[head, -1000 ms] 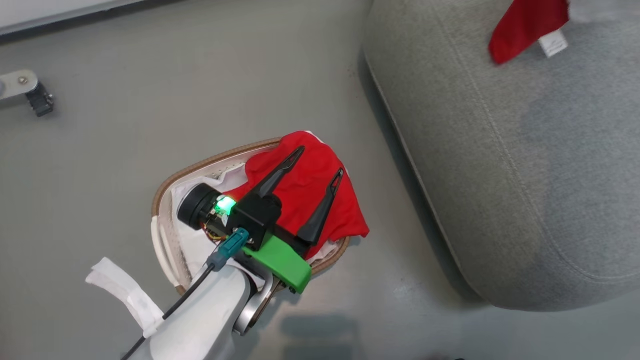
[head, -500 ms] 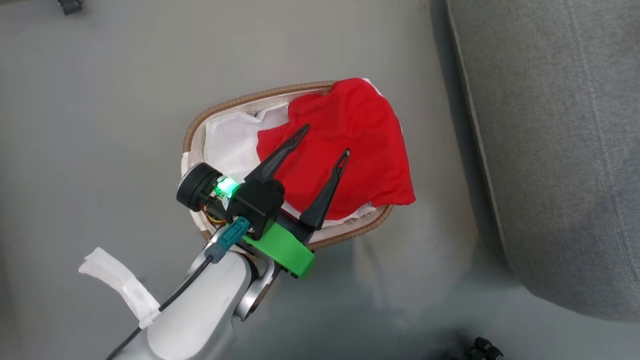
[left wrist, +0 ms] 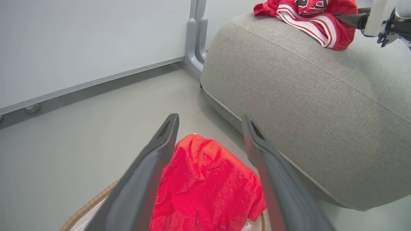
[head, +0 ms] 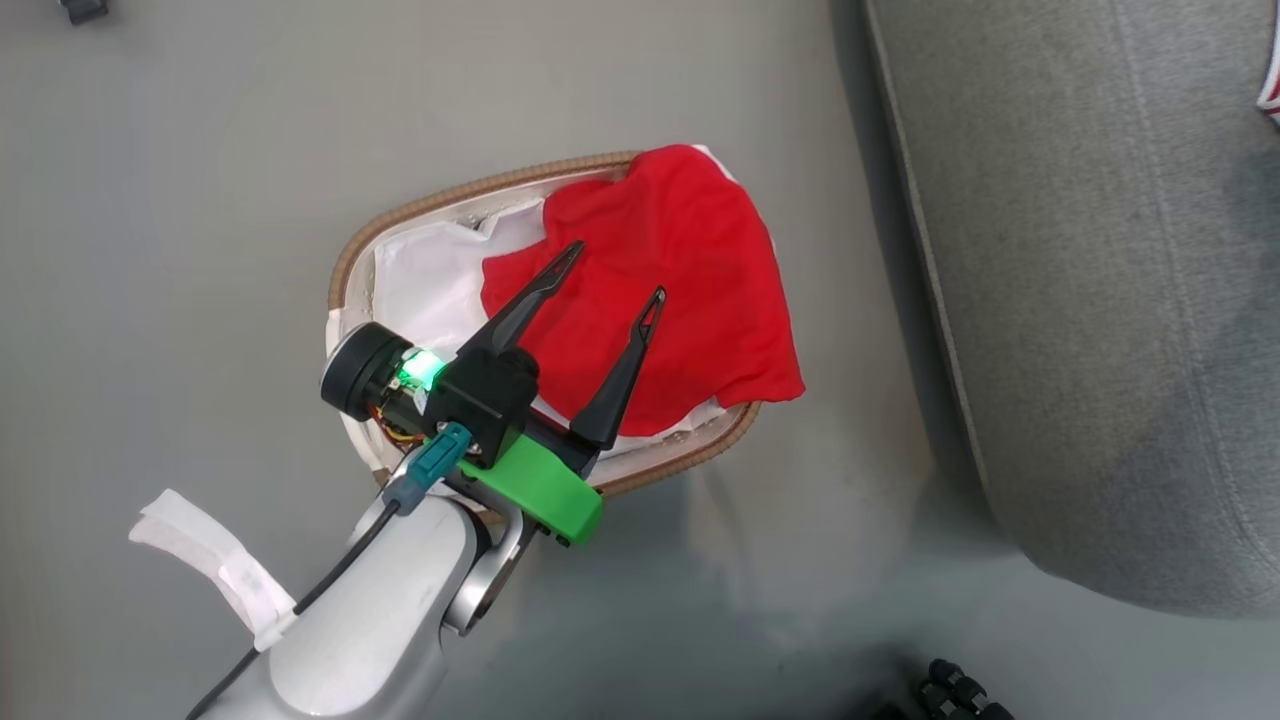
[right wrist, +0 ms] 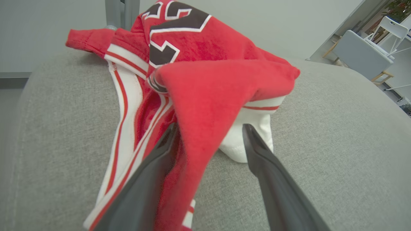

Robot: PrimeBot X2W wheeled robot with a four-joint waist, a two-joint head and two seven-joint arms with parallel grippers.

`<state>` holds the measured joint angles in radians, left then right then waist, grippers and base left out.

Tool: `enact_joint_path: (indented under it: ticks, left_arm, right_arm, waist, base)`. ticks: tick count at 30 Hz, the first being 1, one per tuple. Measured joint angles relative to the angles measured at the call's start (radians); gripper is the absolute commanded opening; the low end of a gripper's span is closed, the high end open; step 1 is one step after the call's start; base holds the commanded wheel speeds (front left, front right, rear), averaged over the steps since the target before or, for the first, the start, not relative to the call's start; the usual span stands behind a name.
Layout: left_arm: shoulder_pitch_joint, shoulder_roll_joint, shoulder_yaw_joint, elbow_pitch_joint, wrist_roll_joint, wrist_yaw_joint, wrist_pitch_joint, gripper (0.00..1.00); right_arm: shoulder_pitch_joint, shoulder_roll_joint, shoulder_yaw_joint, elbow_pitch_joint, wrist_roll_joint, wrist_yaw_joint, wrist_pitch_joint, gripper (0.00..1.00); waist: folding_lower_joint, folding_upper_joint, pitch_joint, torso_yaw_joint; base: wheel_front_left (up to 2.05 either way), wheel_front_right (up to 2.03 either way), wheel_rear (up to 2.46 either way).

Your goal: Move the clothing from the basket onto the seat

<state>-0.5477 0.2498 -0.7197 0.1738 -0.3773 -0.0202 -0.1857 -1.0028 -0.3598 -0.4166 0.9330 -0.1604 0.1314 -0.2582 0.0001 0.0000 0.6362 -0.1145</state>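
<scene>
A plain red garment point(head: 680, 280) lies in the cream basket point(head: 480, 190) on its white liner, draped over the far rim. My left gripper point(head: 618, 271) hovers just above it, open, with nothing between its fingers; in the left wrist view the left gripper point(left wrist: 210, 119) frames the garment point(left wrist: 205, 186). The red jersey point(right wrist: 205, 86), with white stripes and number marks, lies crumpled on the grey seat point(right wrist: 337, 128). My right gripper point(right wrist: 209, 128) is open, and a fold of the jersey hangs between its fingers. The jersey point(left wrist: 314, 19) rests on top of the seat point(left wrist: 305, 96).
The basket stands on grey floor, a short gap left of the seat point(head: 1100, 300). A wall with a baseboard and a grey post point(left wrist: 196, 35) lies behind. A black object point(head: 950, 690) is at the bottom edge. Chairs point(right wrist: 362, 54) stand beyond the seat.
The head camera has swung, so basket and seat have shifted in the picture and the jersey is now a sliver at the right edge. My left gripper stays open over the red garment.
</scene>
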Motion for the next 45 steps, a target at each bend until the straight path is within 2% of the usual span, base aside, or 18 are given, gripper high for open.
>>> enact_joint_path:
  ticks: [11, 18, 22, 30, 34, 38, 45]
  left_arm:
    - [0.034, -0.008, 0.049, 0.042, -0.066, 0.013, -0.043, 1.00]
    - [0.089, -0.021, 0.109, 0.078, -0.105, 0.031, -0.071, 1.00]
    - [0.142, -0.022, 0.162, 0.087, -0.116, 0.049, -0.075, 1.00]
    - [0.292, -0.042, 0.345, 0.041, -0.102, 0.073, -0.077, 1.00]
    - [0.374, -0.064, 0.447, 0.024, -0.088, 0.073, -0.078, 1.00]
    - [0.451, -0.096, 0.522, 0.019, -0.058, 0.055, -0.078, 1.00]
    - [0.544, -0.143, 0.603, 0.012, -0.012, 0.027, -0.078, 1.00]
  right_arm:
    - [0.198, 0.037, 0.094, -0.134, 0.068, 0.000, -0.004, 1.00]
    - [0.208, 0.007, 0.190, -0.206, 0.112, 0.000, -0.004, 1.00]
    - [0.210, 0.019, 0.254, -0.242, 0.138, 0.000, -0.005, 1.00]
    - [0.311, 0.092, 0.360, -0.328, 0.204, 0.000, -0.005, 1.00]
    - [0.390, 0.154, 0.389, -0.407, 0.230, 0.000, -0.005, 1.00]
    - [0.506, 0.237, 0.431, -0.485, 0.240, 0.000, -0.006, 1.00]
    - [0.679, 0.303, 0.425, -0.595, 0.233, 0.000, -0.006, 1.00]
  waist:
    - [0.0000, 0.0000, -0.115, -0.027]
    - [-0.0002, 0.0000, -0.221, -0.021]
    - [-0.0001, 0.0000, -0.281, -0.008]
    - [-0.0002, 0.0000, -0.388, 0.043]
    - [-0.0002, 0.0000, -0.428, 0.075]
    - [-0.0002, 0.0000, -0.467, 0.099]
    - [-0.0002, 0.0000, -0.522, 0.130]
  base:
    - [0.00, 0.00, 0.00]
    - [0.00, 0.00, 0.00]
    - [0.00, 0.00, 0.00]
    - [0.00, 0.00, 0.00]
    - [0.00, 0.00, 0.00]
    - [0.00, 0.00, 0.00]
    - [0.00, 0.00, 0.00]
